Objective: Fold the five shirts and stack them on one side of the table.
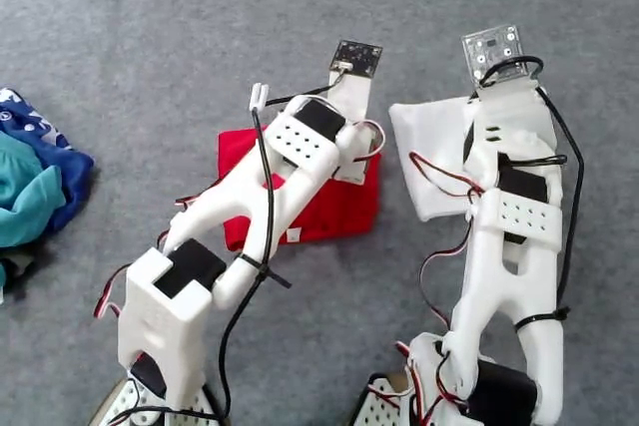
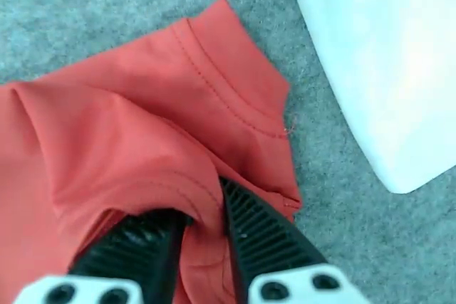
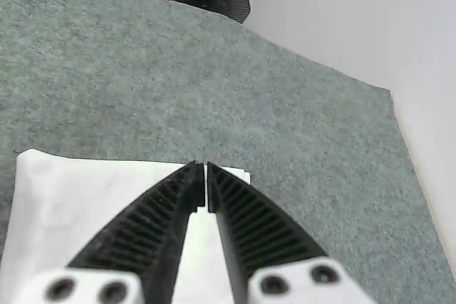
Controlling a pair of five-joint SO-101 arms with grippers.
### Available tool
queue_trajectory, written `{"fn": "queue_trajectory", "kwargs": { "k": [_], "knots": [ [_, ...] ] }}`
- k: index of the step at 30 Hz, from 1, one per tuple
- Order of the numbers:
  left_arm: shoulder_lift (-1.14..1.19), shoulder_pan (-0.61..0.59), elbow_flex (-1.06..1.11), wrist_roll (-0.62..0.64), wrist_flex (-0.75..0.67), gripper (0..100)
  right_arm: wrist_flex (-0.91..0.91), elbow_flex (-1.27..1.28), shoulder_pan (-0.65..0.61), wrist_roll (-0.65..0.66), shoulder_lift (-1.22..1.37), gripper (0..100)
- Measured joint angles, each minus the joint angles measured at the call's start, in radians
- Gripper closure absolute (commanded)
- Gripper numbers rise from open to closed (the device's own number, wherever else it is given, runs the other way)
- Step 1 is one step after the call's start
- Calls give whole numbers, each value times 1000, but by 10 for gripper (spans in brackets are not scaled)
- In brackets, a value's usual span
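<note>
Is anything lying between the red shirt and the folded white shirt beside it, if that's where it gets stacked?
Nothing lies between them: a strip of bare table separates the red shirt, pinched in the left hand, from the white shirt. But the right hand, shut, hangs over the white shirt.

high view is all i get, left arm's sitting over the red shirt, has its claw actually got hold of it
Observer: Yes. The left wrist view shows a fold of the red shirt pinched in the left claw, with the jaws closed on the cloth.
Operator: ok and the right claw, open or shut
Observer: Shut. In the right wrist view the right claw has its tips together at the far edge of the white shirt. I cannot tell whether any cloth is caught between them.
</note>
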Motion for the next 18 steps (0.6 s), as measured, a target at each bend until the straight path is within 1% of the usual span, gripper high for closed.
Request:
{"fn": "queue_trajectory", "kwargs": {
  "k": [3, 9, 18],
  "knots": [
    [0, 0, -15, 15, 3, 970, 0, 0, 0, 0, 0, 980],
    [0, 0, -75, 51, 61, 970, 0, 0, 0, 0, 0, 980],
    [103, 0, -123, 55, 63, 967, 0, 0, 0, 0, 0, 980]
  ]
}}
